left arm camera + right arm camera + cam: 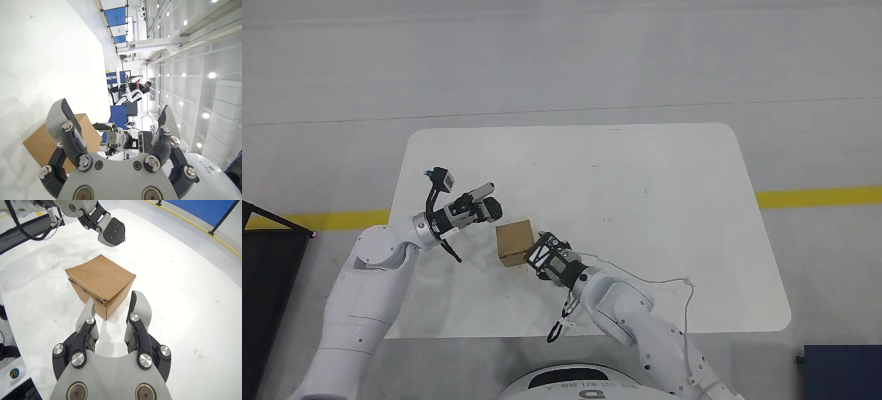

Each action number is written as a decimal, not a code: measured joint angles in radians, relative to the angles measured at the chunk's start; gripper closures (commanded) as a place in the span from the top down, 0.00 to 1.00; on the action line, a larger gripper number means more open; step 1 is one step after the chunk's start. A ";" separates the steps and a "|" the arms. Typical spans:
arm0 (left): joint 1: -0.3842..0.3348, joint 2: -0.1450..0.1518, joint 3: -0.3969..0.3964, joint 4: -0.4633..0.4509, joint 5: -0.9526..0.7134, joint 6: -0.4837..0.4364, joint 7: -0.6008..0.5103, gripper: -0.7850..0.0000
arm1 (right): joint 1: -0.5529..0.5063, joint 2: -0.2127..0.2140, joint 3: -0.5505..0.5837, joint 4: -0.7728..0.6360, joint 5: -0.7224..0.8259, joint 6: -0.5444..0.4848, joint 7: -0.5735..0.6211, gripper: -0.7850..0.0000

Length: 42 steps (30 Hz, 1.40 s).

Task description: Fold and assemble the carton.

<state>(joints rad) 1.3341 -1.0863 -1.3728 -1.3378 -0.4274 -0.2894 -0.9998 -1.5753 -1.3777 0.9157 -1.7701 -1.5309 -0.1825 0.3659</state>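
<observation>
Top view: a brown carton (pixel 514 243) is standing on the white table (pixel 662 170), in the half nearer the robot and toward its left, folded up into a closed cube. The left gripper (pixel 492 208) is hanging just beside the carton's far left corner, while the right gripper (pixel 540 250) is sitting at the corner nearest the robot, so that the box is lying between the two. Left wrist view: the left gripper (pixel 115 103) is holding its fingers wide apart with nothing between them; the carton (pixel 39 140) is showing beside and beyond one finger (pixel 62 115), apart from it, and the other arm's gripper (pixel 103 126) is showing past the box. Right wrist view: the right gripper (pixel 113 299) is also standing open, its fingers straddling the near vertical corner of the carton (pixel 100 275). One finger (pixel 88 308) is lying close against one side face, though contact cannot be confirmed; the other finger (pixel 140 302) is standing clear of the adjoining face. The top flap is lying folded flat, with a ragged edge running along the upper seam and a small gap gaping at the near corner. The left gripper's dark ribbed pad (pixel 113 233) is hovering above and beyond the carton, apart from it. A yellow line (pixel 822 196) is running across the grey floor beside the table.
</observation>
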 measured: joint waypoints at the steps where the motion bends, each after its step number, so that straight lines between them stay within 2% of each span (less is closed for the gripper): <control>1: 0.002 -0.001 0.005 -0.002 -0.004 0.001 0.003 1.00 | 0.004 0.000 0.001 0.005 0.011 -0.003 0.002 0.48; 8: 0.004 -0.004 0.021 -0.014 -0.032 0.018 0.006 1.00 | 0.038 0.000 -0.010 0.045 0.034 -0.044 0.039 0.49; 18: 0.004 0.004 0.006 -0.026 -0.029 0.044 -0.019 1.00 | 0.098 -0.009 -0.001 0.099 0.030 0.067 0.061 0.48; 25: -0.001 0.006 0.010 -0.032 -0.023 0.050 -0.021 1.00 | 0.110 -0.012 -0.006 0.110 0.042 0.074 0.060 0.49; 29: -0.009 0.007 0.013 -0.023 -0.006 0.051 -0.019 1.00 | 0.095 -0.006 0.000 0.097 0.084 0.003 0.021 0.60; 34: -0.017 0.008 0.019 -0.013 0.000 0.052 -0.021 1.00 | 0.067 0.003 0.034 0.075 0.145 -0.035 -0.029 0.50; 42: -0.026 0.008 0.027 -0.003 -0.001 0.052 -0.017 1.00 | 0.101 -0.006 0.025 0.108 0.203 0.014 -0.021 0.48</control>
<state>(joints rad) 1.3079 -1.0784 -1.3455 -1.3407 -0.4285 -0.2370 -1.0171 -1.4741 -1.3832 0.9407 -1.6619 -1.3281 -0.1683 0.3447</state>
